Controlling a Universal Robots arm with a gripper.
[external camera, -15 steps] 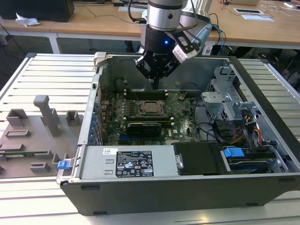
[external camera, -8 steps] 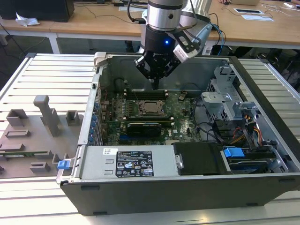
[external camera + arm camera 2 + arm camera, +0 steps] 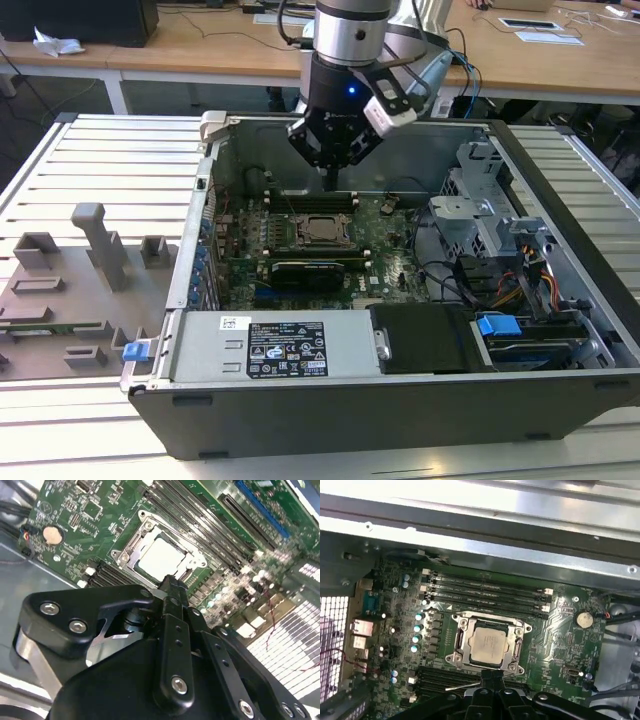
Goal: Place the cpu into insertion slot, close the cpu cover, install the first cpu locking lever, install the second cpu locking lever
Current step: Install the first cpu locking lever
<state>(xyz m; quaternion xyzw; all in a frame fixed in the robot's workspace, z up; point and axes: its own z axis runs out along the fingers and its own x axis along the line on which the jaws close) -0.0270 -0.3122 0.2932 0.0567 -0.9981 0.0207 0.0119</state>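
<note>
Pincer (image 3: 331, 182) pressed together, pinching nothing, hangs over the motherboard (image 3: 385, 250) inside the case (image 3: 300, 400). The cpu (image 3: 488, 644) lies in the slot (image 3: 459, 641) (cover (image 3: 490, 622) flat over it), just beyond the pincer tips in the first wrist view.

Slatted metal table (image 3: 110, 165), wooden desks (image 3: 200, 50) behind, white papers (image 3: 548, 30) on one, dark box (image 3: 90, 20), possibly a computer case, even light.
</note>
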